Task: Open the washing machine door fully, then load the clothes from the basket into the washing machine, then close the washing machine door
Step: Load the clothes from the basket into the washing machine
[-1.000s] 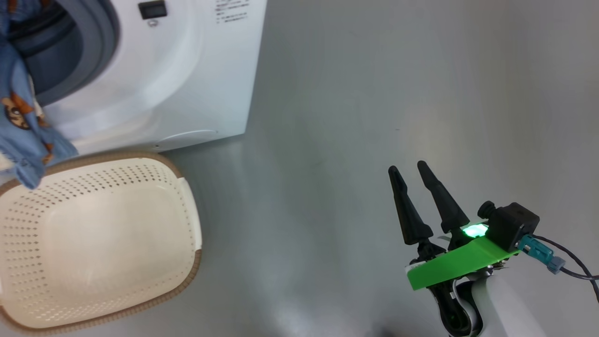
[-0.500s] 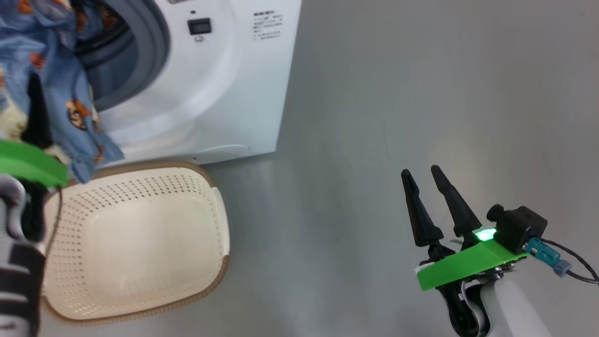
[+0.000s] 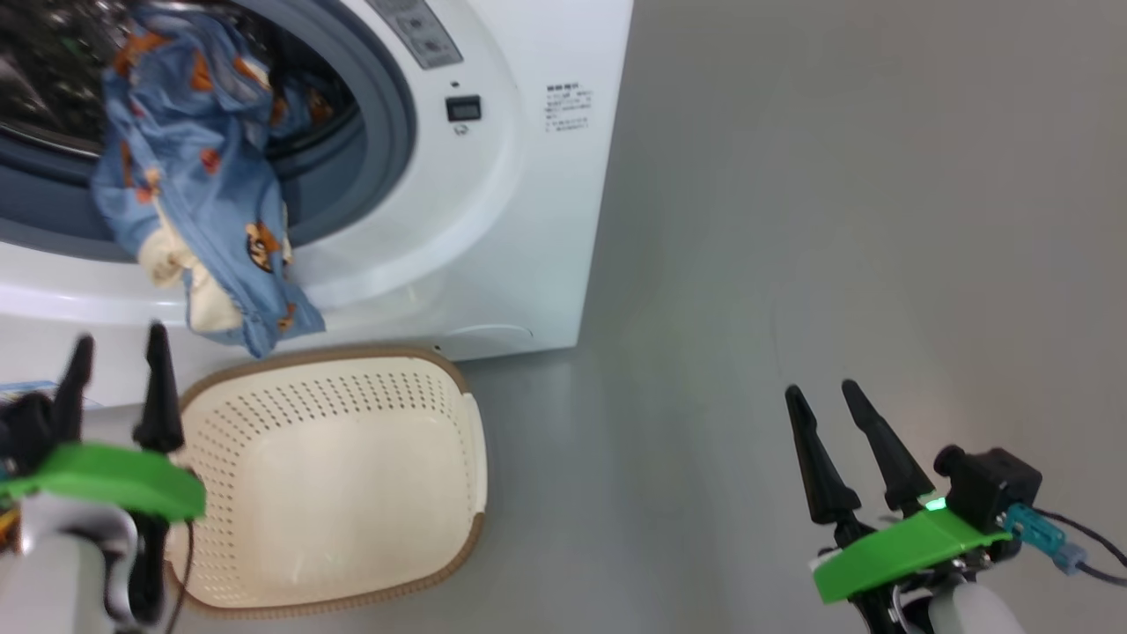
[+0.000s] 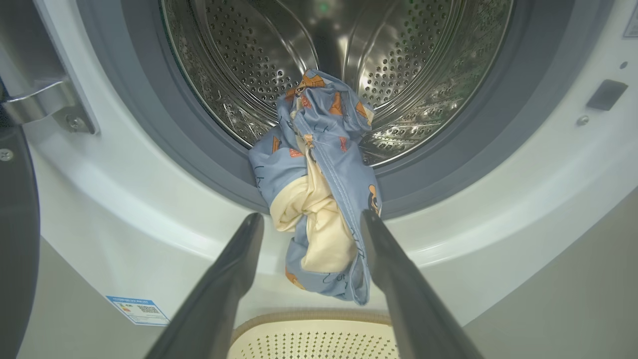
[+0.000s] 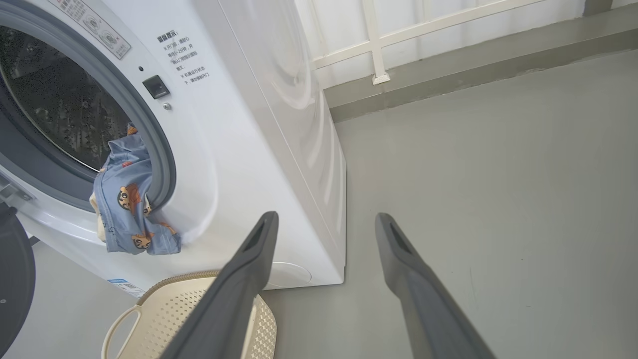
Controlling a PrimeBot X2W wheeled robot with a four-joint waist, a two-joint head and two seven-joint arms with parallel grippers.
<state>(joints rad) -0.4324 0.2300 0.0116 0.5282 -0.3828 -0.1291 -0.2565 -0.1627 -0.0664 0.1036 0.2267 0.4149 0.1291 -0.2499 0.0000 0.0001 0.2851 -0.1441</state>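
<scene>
The washing machine (image 3: pixel 519 229) stands with its mouth uncovered. Its black-rimmed door (image 5: pixel 12 284) is swung aside at the left. The light-blue clothes (image 3: pixel 202 194) lie half inside the steel drum (image 4: pixel 408 65) and hang over the grey gasket, with the beige lining showing (image 4: pixel 319 224). Below them sits the cream basket (image 3: pixel 352 493), with nothing in it. My left gripper (image 3: pixel 121 339) is open just short of the hanging clothes, apart from them (image 4: pixel 313 215). My right gripper (image 3: pixel 820 388) is open over bare floor, right of the machine (image 5: pixel 325 216).
Grey floor (image 3: pixel 836 220) stretches to the right of the machine. A white railing (image 5: pixel 379 50) and a low kerb run behind it. The door's metal hinge (image 4: pixel 45 102) sits at the left of the mouth. A blue label (image 4: pixel 134 309) marks the machine's lower front.
The head camera has turned, so more of the machine's mouth shows. My left gripper, in among the clothes half a second ago, now sits clear of them. The clothes stay draped over the gasket.
</scene>
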